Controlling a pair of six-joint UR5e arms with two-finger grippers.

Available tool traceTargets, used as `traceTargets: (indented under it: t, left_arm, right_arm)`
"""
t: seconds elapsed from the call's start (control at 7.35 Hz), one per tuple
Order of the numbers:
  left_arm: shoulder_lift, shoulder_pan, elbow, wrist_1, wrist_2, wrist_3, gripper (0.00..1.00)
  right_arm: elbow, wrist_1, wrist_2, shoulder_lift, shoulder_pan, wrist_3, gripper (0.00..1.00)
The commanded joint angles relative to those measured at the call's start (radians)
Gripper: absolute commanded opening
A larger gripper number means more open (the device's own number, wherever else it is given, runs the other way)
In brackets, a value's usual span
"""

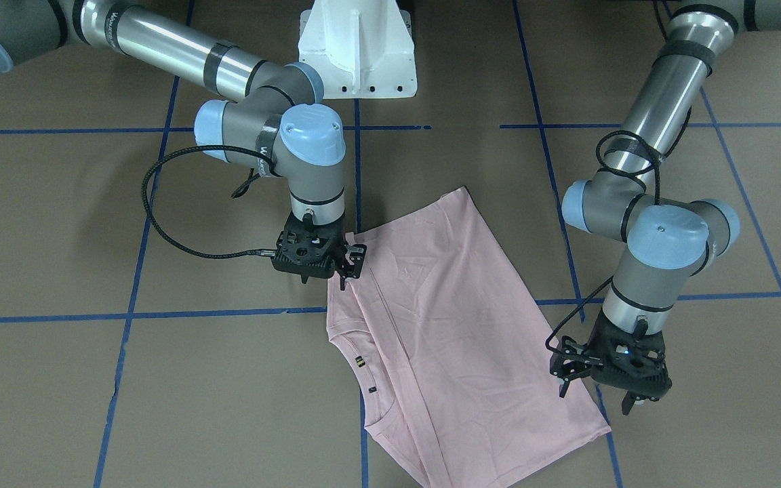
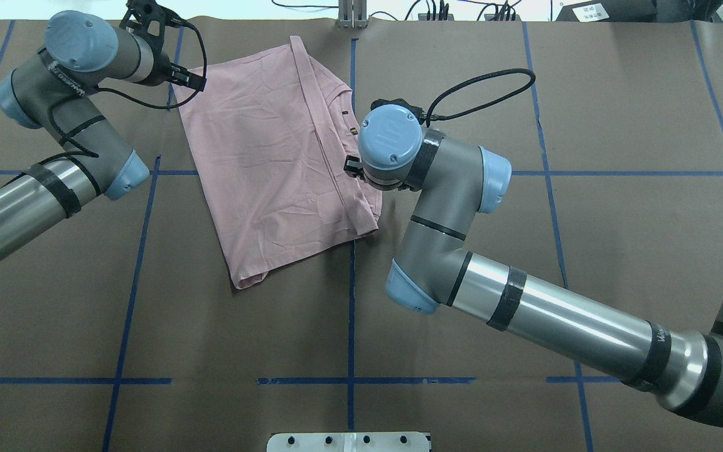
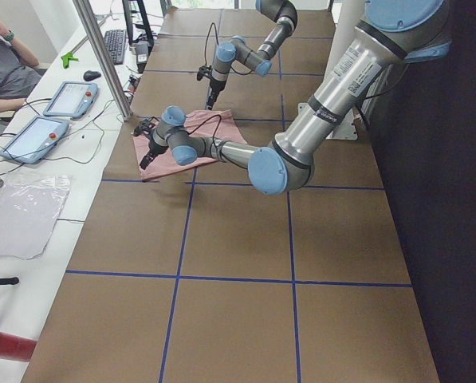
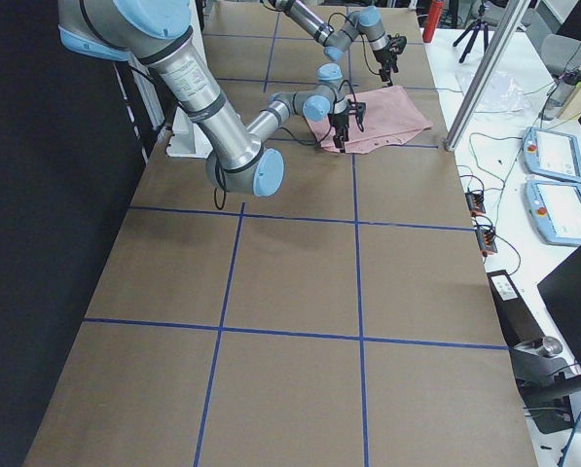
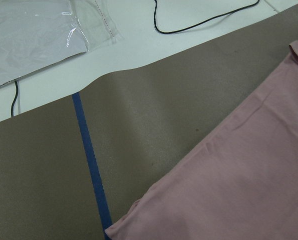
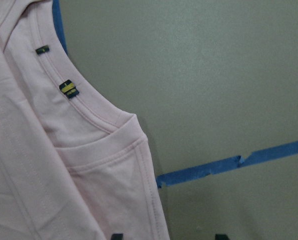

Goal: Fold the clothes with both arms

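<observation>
The light pink T-shirt (image 1: 445, 325) lies folded lengthwise and flat on the brown table, its ribbed collar (image 6: 89, 112) at one end. The right gripper (image 1: 350, 271) stands open over the shirt's edge beside the collar. In the right wrist view its two fingertips (image 6: 116, 236) show apart, one over the cloth, one over bare table. My left gripper (image 1: 594, 400) hangs open over the shirt's opposite end, by its corner, with nothing between the fingers. The left wrist view shows that corner of the shirt (image 5: 238, 175) and no fingers. From overhead, the right wrist hides its own gripper.
Blue tape lines (image 2: 352, 282) grid the table. The white pedestal base (image 1: 356, 47) stands behind the shirt. Past the table's far edge lie a clear plastic bag (image 5: 34, 35) and a black cable (image 5: 203, 22). A person (image 3: 2, 68) sits at a side desk with tablets.
</observation>
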Motion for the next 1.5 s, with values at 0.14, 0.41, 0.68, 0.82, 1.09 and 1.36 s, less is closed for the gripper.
traceTargets:
  t: [0.14,0.41,0.68,0.82,1.09,1.36]
  left_arm:
    - [0.001,0.003,-0.001,0.000,0.000,-0.002,1.00]
    - [0.001,0.004,-0.001,0.000,0.000,0.000,1.00]
    - [0.001,0.004,-0.001,0.000,0.000,0.000,1.00]
    - [0.008,0.004,-0.002,-0.002,0.000,0.000,1.00]
    - [0.010,0.004,-0.002,-0.002,0.000,0.000,1.00]
    - [0.011,0.004,-0.004,-0.002,0.000,0.000,1.00]
  right_arm:
    - [-0.011,-0.001,-0.002,0.006,-0.026,0.015,0.58]
    - [-0.011,-0.002,-0.005,0.005,-0.041,0.015,0.58]
    - [-0.011,-0.002,-0.006,0.003,-0.048,0.015,0.52]
    - [-0.011,-0.002,-0.006,0.003,-0.048,0.015,0.40]
    - [-0.010,-0.004,-0.006,0.000,-0.051,0.014,0.00]
    - [-0.004,-0.005,-0.006,0.002,-0.049,0.012,0.00]
